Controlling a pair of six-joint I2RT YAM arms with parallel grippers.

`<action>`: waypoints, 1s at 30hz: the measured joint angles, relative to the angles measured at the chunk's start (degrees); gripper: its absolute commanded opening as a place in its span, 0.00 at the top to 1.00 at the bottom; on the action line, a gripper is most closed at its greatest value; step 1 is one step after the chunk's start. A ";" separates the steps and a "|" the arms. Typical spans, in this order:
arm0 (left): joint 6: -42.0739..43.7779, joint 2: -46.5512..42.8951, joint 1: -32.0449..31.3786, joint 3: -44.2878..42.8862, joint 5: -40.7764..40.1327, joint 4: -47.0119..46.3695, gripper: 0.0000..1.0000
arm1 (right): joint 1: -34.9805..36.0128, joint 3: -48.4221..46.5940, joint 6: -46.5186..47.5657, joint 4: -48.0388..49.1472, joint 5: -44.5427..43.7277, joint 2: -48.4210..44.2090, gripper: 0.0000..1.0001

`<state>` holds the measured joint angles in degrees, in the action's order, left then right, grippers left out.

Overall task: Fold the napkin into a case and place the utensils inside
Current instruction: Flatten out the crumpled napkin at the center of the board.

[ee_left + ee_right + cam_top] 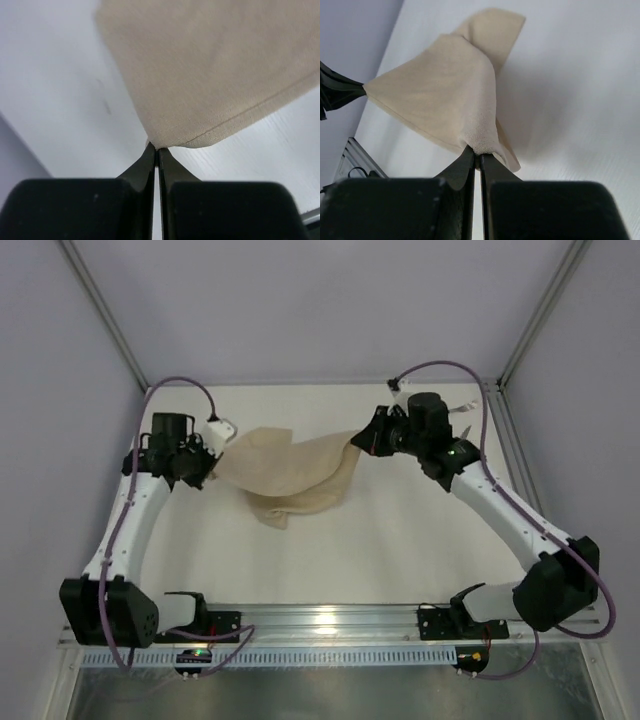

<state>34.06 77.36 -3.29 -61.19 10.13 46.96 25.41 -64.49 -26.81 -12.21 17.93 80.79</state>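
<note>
From the top view, the napkin [290, 472] is hanging between the two arms toward the far half of the table [400, 530]. Its middle is sagging and its lower fold is resting on the surface. The left claw [214, 462] is pinching one corner of the cloth and the right claw [358, 443] is pinching the opposite end. Both corners are being held above the table, probably so the square can be stretched and laid out flat before any folding begins. No case is taking shape yet. The fork and knife are partly showing at the right side of the table, behind the right arm.

In the left wrist view, the left claw [156, 150] is clamping its fingertips together on the very tip of a hemmed corner of the napkin [215, 70]. The cloth is fanning away from that grip, with the pale table [280, 145] showing beneath it. Holding only the tip is leaving the rest of the fabric free to spread.

In the right wrist view, the right claw [479, 155] is likewise closing tightly on a bunched bit of the napkin [440, 100]. The cloth is rising from the fingertips and draping across toward the left claw [340, 91], which is gripping the far corner at the left edge. A loose flap is trailing down onto the table [570, 100]. I judge the fabric is not being pulled taut enough yet.
</note>
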 measured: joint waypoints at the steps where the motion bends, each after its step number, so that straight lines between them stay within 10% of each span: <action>1: -0.92 -3.41 0.20 -3.43 0.46 0.87 1.00 | 0.11 -1.97 1.22 -1.64 -0.33 -2.27 0.96; 16: -7.82 -16.70 0.37 -59.04 1.95 26.03 1.00 | 5.99 -22.93 10.19 -12.22 -0.22 -33.38 0.96; 22: -8.52 -16.39 0.37 -59.10 0.31 27.43 1.00 | 5.95 -27.34 10.73 -15.32 -4.66 -30.64 0.96; 30: -9.99 -2.40 0.90 -53.88 -2.45 22.10 1.00 | -4.48 -36.98 9.09 -14.51 -0.98 -4.11 0.96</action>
<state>24.08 74.96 -2.39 -115.07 7.68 69.06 20.93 -101.47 -17.72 -26.72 16.95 76.69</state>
